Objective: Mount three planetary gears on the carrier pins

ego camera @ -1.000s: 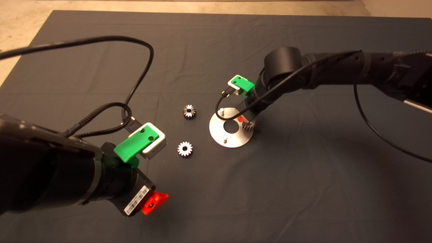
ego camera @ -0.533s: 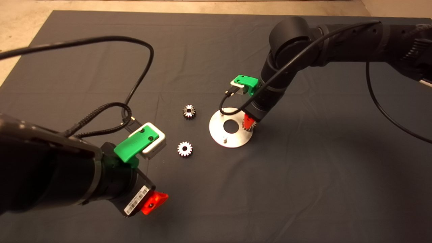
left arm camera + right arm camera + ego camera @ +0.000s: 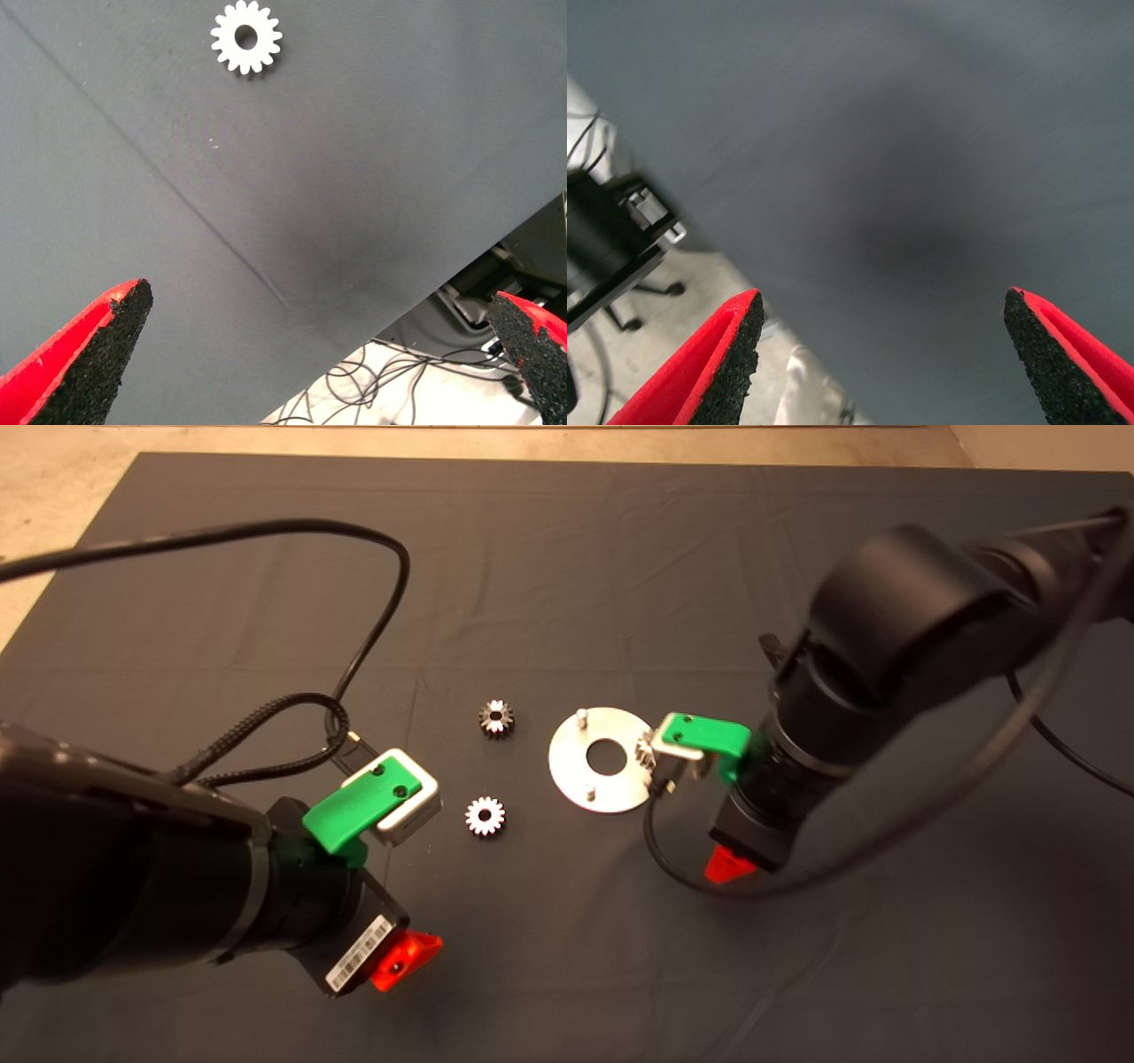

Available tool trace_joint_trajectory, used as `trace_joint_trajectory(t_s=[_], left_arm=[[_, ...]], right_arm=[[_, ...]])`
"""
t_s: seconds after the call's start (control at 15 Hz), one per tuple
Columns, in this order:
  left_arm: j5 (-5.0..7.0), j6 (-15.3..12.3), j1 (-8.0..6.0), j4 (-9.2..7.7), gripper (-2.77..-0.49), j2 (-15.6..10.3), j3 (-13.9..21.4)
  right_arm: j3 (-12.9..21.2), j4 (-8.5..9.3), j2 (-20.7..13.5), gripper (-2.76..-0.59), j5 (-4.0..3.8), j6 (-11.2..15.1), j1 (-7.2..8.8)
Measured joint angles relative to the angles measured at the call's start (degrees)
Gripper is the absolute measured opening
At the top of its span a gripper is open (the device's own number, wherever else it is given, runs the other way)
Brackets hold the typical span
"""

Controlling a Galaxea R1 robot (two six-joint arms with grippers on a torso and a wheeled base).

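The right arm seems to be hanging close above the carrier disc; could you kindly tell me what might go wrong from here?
1. The right pincer is open and empty, and its wrist block and cable hang over the disc edge, hiding most of the mounted gear; a snag could shift it.
2. Two gears lie flat on the mat, so gripping them may be awkward.
3. The open left pincer could nudge the nearer gear.

A dark grey mat (image 3: 567, 558) covers the tabletop, with soft creases. A pale floor (image 3: 53, 514) shows beyond its edge, and loose cables (image 3: 354, 390) lie there.
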Motion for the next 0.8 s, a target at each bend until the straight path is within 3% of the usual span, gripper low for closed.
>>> trace_joint_trajectory(t_s=[0.13, 0.47, 0.67, 0.8], left_arm=[[0.02, 0.6, -0.02, 0.00, -0.49, 1.3, -0.1], [-0.06, 3.5, -0.02, 0.01, -0.49, 6.7, -2.3], [0.08, 7.6, -0.02, 0.01, -0.49, 8.2, -6.6], [0.13, 9.9, -0.02, 0.01, -0.49, 10.8, -9.2]], right_arm=[[3.2, 0.67, -1.0, -1.36, 0.26, 3.1, 0.02], [9.6, 1.20, -4.6, -1.36, 0.01, 7.6, 0.29], [12.2, 1.86, -6.0, -1.36, 0.02, 9.5, 0.29], [13.2, 1.97, -6.8, -1.36, 0.02, 10.1, 0.24]])
